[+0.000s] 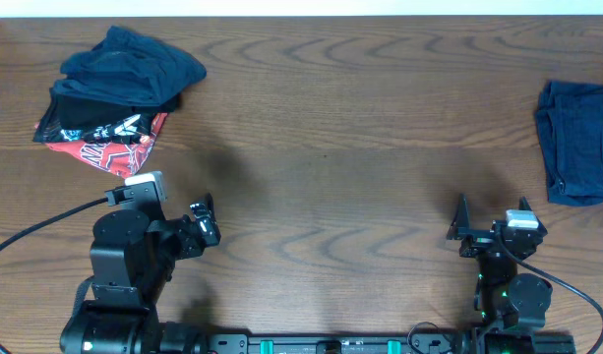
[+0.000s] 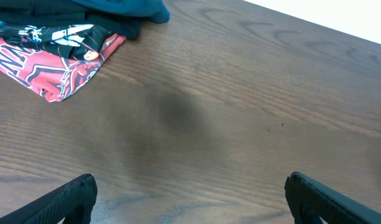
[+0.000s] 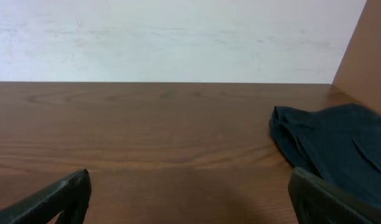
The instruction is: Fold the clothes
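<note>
Sorting seems the logic: jumbled clothes [image 1: 119,88] wait ahead-left of the left gripper [image 2: 189,202], a flattened navy garment [image 3: 339,149], likely done, ahead-right of the right gripper [image 3: 189,199]; both spread, empty.

looks to me like robot lab bench: wood-grain table [image 1: 340,138], plain white wall [image 3: 178,37] behind, left arm [image 1: 124,261] and right arm [image 1: 512,290] at near edge, cable [image 1: 35,234] trailing.

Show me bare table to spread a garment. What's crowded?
Free: the whole middle of the table, between the heap of clothes far left and the navy garment at the right edge, ahead of the left gripper and right gripper, both open. Crowded: only the far-left corner and right edge.
</note>
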Motion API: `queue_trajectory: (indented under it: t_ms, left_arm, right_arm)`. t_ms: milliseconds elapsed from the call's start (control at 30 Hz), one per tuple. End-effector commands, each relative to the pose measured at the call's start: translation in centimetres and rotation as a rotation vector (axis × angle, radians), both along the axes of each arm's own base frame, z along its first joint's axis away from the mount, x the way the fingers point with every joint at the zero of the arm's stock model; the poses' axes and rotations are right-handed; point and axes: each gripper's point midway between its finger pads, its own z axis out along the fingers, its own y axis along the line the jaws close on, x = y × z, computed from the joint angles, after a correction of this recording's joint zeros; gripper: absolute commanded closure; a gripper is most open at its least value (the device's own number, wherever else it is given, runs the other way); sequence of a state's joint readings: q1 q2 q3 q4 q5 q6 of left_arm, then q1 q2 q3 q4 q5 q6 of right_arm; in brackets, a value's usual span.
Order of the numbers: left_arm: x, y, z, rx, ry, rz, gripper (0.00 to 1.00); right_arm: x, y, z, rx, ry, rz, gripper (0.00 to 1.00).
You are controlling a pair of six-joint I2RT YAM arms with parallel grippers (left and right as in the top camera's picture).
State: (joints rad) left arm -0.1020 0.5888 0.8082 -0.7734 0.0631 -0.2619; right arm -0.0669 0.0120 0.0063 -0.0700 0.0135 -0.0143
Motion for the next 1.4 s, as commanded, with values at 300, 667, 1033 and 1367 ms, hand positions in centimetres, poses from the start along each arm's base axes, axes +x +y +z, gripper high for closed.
queue_trajectory:
  t_ms: [300,667,1033,1367]
  left_arm:
    - [-0.6,0.7,-0.4,0.025,0.016,0.022,0.02]
    - [-1.0,3.6,-4.3,0.083,-0.105,0.117,0.02]
    - [2.1,3.8,-6.1,0.142,-0.486,0.105,0.02]
    - [2.3,3.9,-6.7,0.301,-0.577,0.048,0.02]
  right_arm:
    - [0.0,0.5,0.0,-0.008,0.000,0.024,0.01]
    - [0.0,0.5,0.0,-0.008,0.000,0.024,0.01]
    - [0.0,0.5,0.0,-0.008,0.000,0.024,0.01]
    - [0.0,0.5,0.0,-0.008,0.000,0.024,0.01]
